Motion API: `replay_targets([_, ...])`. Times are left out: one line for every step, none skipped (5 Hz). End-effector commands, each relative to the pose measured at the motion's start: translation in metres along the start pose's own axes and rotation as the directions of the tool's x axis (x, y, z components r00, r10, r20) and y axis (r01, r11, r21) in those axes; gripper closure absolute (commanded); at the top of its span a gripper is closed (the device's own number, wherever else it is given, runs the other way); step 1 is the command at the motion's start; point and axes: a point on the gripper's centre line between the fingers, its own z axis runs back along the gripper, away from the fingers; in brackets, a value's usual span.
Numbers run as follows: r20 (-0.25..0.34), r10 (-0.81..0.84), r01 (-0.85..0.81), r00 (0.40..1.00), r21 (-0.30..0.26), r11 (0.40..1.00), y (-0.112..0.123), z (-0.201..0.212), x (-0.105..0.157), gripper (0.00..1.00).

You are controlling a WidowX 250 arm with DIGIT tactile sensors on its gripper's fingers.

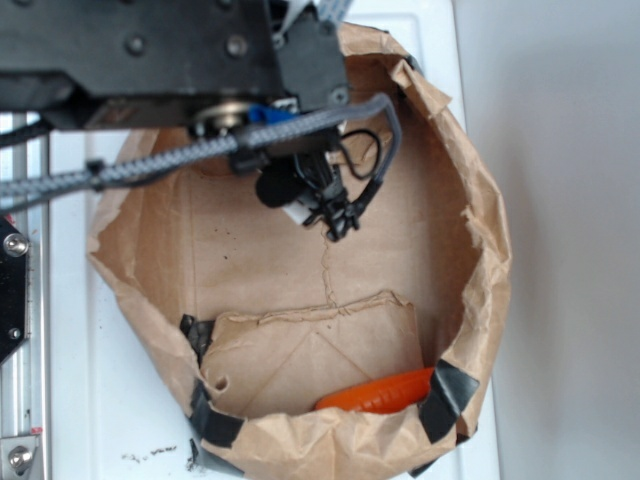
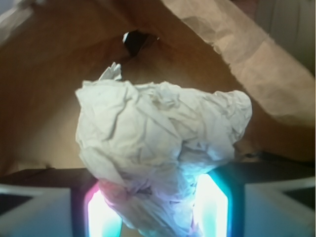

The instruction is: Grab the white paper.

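Off-white crumpled paper (image 2: 158, 143) sits right btwn the gripper (image 2: 157, 210) pads in wrist view, lower end pinched, bulk bulging up above the tips. Jaws clamped on it, inside the brown bag (image 1: 480, 300). Next move, prob: straight lift, w/ no reach needed.

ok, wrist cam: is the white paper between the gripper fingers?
Yes, the crumpled white paper has its lower end wedged between the glowing fingers of the gripper, inside the brown paper bag.
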Motion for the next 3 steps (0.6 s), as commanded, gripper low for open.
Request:
replay_targets([-0.061, -0.349, 0.352, 0.935, 0.045, 0.935, -0.011, 0.053, 0.008, 1.0])
replay_targets([0.062, -0.362, 0.36, 0.93, 0.037, 0.932, -0.016, 0.08, -0.006, 1.0])
replay_targets([0.085, -0.325, 0.327, 0.942, -0.006, 0.945, -0.019, 0.091, -0.005, 1.0])
